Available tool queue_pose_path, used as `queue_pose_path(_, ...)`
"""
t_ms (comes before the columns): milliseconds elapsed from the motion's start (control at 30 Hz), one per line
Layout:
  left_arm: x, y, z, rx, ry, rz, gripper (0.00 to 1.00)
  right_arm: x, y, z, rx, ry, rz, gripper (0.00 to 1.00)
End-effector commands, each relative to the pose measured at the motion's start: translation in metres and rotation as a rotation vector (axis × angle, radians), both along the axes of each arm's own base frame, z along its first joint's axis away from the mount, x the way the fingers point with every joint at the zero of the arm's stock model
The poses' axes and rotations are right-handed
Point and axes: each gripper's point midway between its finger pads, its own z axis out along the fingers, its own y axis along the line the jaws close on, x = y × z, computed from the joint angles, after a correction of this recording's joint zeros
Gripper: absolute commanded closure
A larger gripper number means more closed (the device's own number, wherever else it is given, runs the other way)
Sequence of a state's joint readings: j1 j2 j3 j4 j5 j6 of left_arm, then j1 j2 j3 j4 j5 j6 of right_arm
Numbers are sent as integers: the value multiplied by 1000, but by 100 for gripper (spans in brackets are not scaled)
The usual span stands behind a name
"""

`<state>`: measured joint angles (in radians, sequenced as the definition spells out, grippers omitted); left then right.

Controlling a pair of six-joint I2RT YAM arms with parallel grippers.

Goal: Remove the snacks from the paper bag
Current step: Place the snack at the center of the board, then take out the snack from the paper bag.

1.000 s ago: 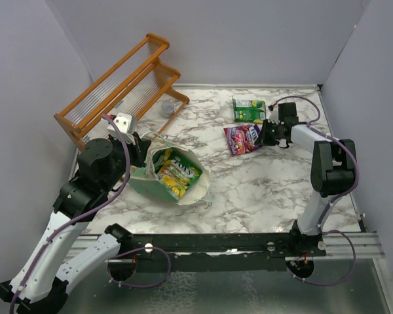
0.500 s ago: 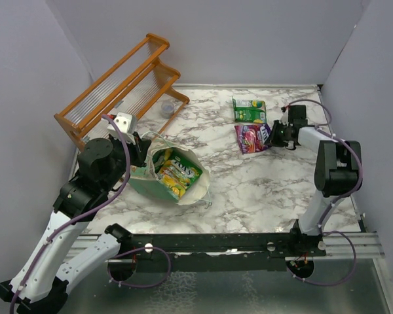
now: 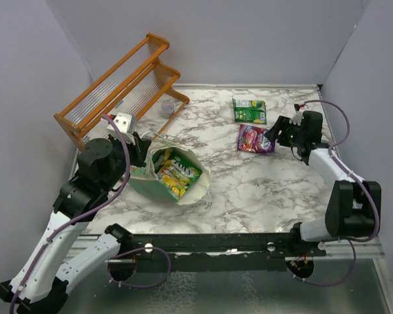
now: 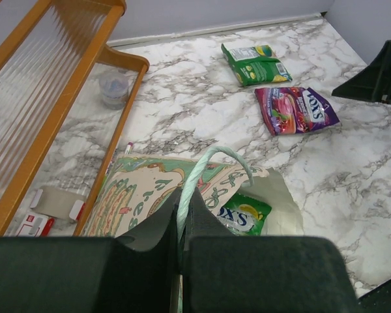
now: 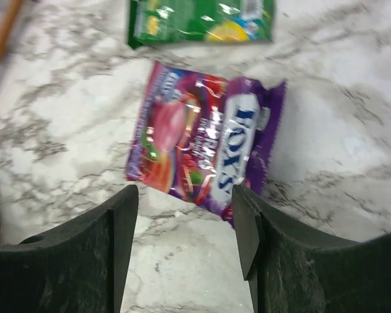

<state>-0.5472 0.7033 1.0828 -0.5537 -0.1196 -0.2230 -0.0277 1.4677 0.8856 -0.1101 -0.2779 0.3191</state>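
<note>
Marble tabletop [image 3: 249,190], white with grey veins, fills the middle of my overhead view. At its far left stands the orange wooden rack [image 3: 118,91], two slanted tiers of thin rods.

The paper bag [image 3: 143,183] sits at the near left, boxy, pale green with a printed pattern and a cream lining. It leans over, and its open mouth faces up and to the right. Inside I can see glossy yellow-green packets [image 3: 177,173] lying on a slant.

Two more snacks lie flat on the marble at the far right, well apart from the bag. The purple packet [image 3: 255,139] is crinkly and shiny, and its long side runs left to right. The green packet [image 3: 249,110] lies just beyond it, turned the same way.

My left claw [image 4: 182,208] is pressed together on the bag's string handle [image 4: 215,160], which loops up from between the fingers. My right claw [image 3: 280,131] is spread wide. It is just right of the purple packet and holds nothing. In its own camera the lettering reads between the two dark fingers [image 5: 117,228].
</note>
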Motion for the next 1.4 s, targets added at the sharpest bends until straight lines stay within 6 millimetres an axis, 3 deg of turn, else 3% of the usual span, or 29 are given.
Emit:
queue_pose_path(0, -1, -4, 20, -48, -54, -17, 100, -11, 45, 39, 127, -252, 271, 41)
queue_pose_path(167, -2, -6, 19, -58, -50, -24, 100, -46, 85, 61, 179, -462, 531, 42)
queue_pose_path(233, -2, -6, 20, -58, -52, -26, 100, -54, 102, 77, 106, -552, 607, 42)
queue_pose_path(367, -2, -6, 21, -57, -49, -23, 100, -82, 157, 110, -106, -768, 833, 42)
queue_pose_path(533, -2, -7, 19, -66, -48, -27, 100, -142, 216, 140, -267, -1071, 1148, 40)
queue_pose_path(600, -1, -7, 17, -66, -45, -27, 100, -162, 235, 137, -347, -1144, 1264, 39)
queue_pose_path(767, -1, -9, 18, -70, -45, -35, 100, -190, 274, 99, -604, -1171, 1521, 34)
queue_pose_path(867, -2, -9, 20, -72, -49, -34, 100, -194, 290, 85, -727, -1161, 1602, 34)
queue_pose_path(1067, -6, -4, 22, -75, -52, -25, 100, -205, 317, 78, -852, -1208, 1734, 34)
queue_pose_path(1267, -7, -4, 22, -82, -53, -25, 100, -197, 324, 46, -1027, -1118, 1834, 37)
queue_pose_path(1367, -7, -4, 23, -80, -56, -27, 100, -194, 324, 40, -1087, -1084, 1854, 37)
